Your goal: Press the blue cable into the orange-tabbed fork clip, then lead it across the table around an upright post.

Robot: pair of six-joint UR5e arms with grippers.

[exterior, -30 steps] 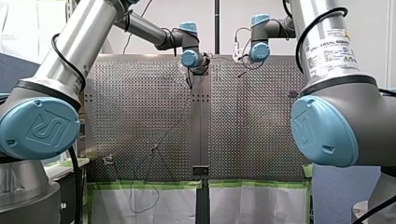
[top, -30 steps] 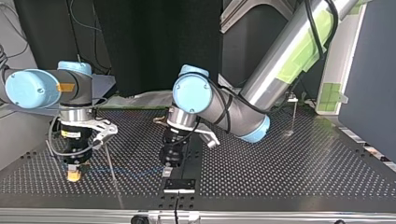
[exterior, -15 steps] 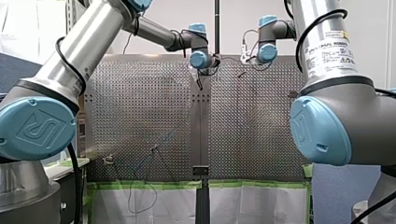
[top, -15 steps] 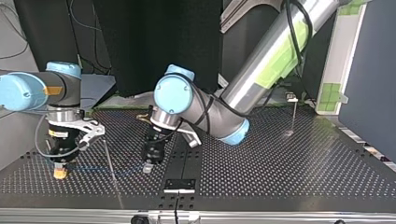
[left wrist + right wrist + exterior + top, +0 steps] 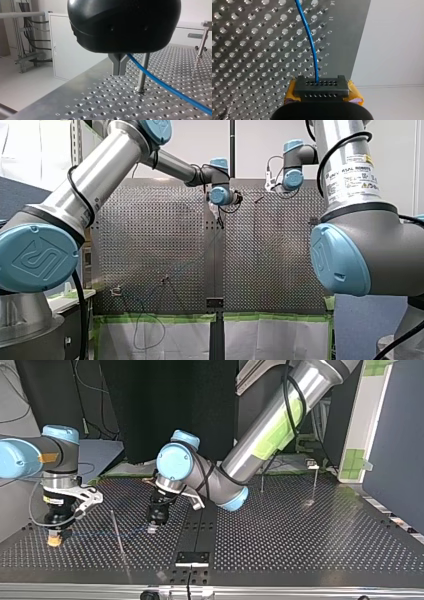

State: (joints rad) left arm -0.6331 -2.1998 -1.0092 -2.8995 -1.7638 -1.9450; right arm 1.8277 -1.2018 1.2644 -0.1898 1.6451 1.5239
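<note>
Close to the table (image 5: 300, 550) edge nearest the top-view camera, my right gripper (image 5: 53, 539) clamps its yellow pads on a black block (image 5: 321, 88), into which the blue cable (image 5: 311, 47) runs. From there the cable stretches low over the table, parallel to that edge, to my left gripper (image 5: 152, 529). That gripper's metal fingers are pressed together with the cable coming out right at them, so it looks pinched. 1 upright post (image 5: 142, 72) stands just beyond those fingers, and the cable crosses it on the wrist camera's side. I cannot tell whether cable and post touch.

Toward the far edge stand 2 more posts, a short post (image 5: 261, 483) and a tall post (image 5: 315, 482). I cannot make out the fork clip.

The routing seems to be the step in hand. To do it well, hold the right end steady as an anchor. Sweep the left gripper past the near post with the cable low and lightly taut, and give the fingers room, because the post is so close.
</note>
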